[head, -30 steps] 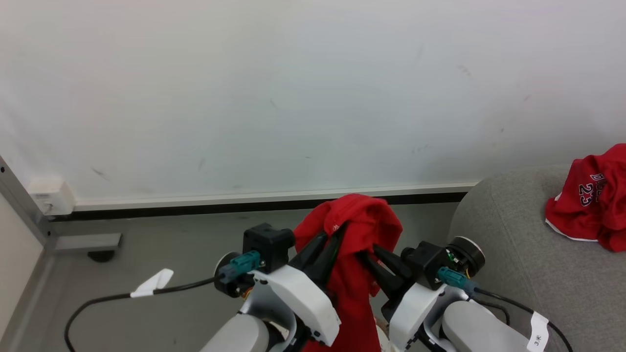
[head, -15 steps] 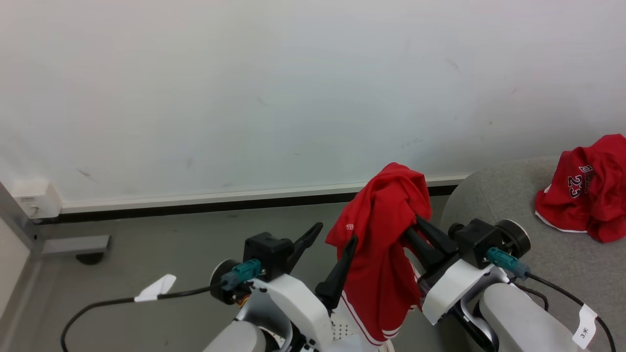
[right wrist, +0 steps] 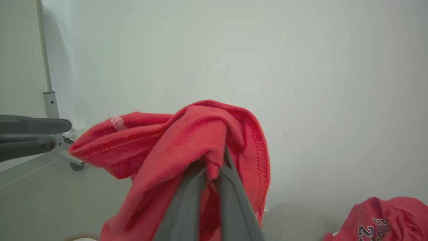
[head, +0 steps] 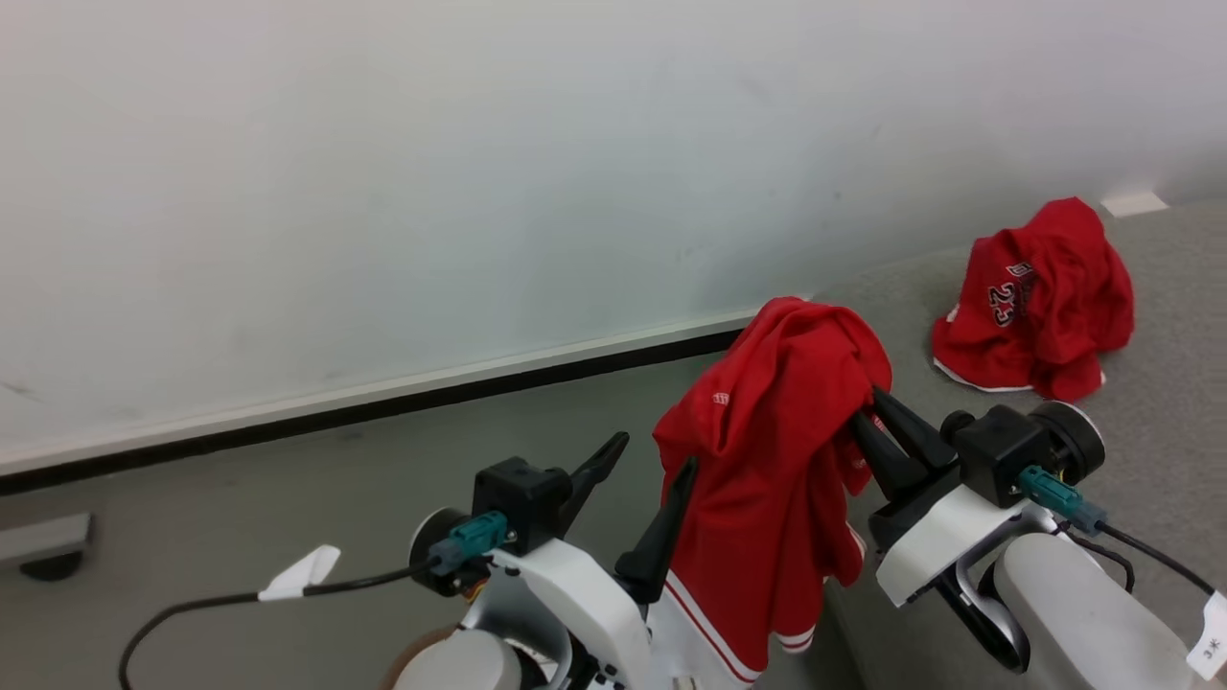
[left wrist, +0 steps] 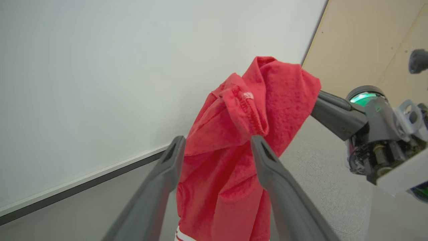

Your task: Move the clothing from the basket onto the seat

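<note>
Head view: seat at right carries the number-23 jersey. Transfer step in hand: red garment hangs above the floor, pinched between right gripper fingers. Left gripper fingers are spread, holding nothing. Next, judged: swing right over seat, release. Basket contents: cannot tell.

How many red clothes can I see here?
2: one red shirt hangs from the right claw; one red jersey numbered 23 lies crumpled on the grey seat. Others may be hidden.

left gripper: fingers spread, raised | right gripper: fingers pinched together, apparently clamped, tips hidden
</note>
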`<state>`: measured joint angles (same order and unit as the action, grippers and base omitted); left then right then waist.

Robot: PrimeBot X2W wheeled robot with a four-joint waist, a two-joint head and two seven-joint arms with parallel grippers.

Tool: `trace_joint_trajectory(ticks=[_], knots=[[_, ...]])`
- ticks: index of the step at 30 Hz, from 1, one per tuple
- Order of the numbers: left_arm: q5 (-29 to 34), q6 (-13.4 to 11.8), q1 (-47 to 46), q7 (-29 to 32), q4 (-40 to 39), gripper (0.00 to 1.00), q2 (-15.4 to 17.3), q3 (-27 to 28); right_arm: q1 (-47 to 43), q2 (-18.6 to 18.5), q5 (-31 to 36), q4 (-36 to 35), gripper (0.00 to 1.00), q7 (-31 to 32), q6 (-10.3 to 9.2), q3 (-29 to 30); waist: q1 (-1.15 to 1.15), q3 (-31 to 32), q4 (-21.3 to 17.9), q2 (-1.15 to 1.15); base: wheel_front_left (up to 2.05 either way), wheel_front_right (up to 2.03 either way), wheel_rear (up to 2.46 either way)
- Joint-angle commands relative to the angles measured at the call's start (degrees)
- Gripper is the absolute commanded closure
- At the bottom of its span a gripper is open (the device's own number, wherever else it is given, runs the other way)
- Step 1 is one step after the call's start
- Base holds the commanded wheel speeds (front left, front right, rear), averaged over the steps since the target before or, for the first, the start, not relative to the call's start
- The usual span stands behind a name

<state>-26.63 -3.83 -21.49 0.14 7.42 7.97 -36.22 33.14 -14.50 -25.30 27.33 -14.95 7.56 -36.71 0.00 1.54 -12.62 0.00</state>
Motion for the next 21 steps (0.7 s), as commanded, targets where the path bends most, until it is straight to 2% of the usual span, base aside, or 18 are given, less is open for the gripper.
trace_joint_trajectory(ticks=[1,14,21], knots=[[-0.1,0.2,-0.3,-0.2,0.3,0.0,0.0,-0.1,-0.2,-0.3,0.1,-0.5,1.0,-0.2,-0.15,0.3,0.0,-0.9,-2.7,0.0,0.0,0.0,0.0],[0.4,0.2,-1.9,-1.0,0.2,0.0,-0.8,-1.4,-2.1,-5.1,1.1,-5.7,1.0,-0.2,-0.15,6.2,0.0,-3.9,-16.0,0.0,0.0,0.0,0.0],[1.0,1.6,-3.5,-0.2,0.0,0.0,-1.9,-4.0,-5.4,-6.4,1.3,-8.5,1.0,-0.2,-0.15,12.5,0.0,-6.6,-17.5,0.0,0.0,0.0,0.0]])
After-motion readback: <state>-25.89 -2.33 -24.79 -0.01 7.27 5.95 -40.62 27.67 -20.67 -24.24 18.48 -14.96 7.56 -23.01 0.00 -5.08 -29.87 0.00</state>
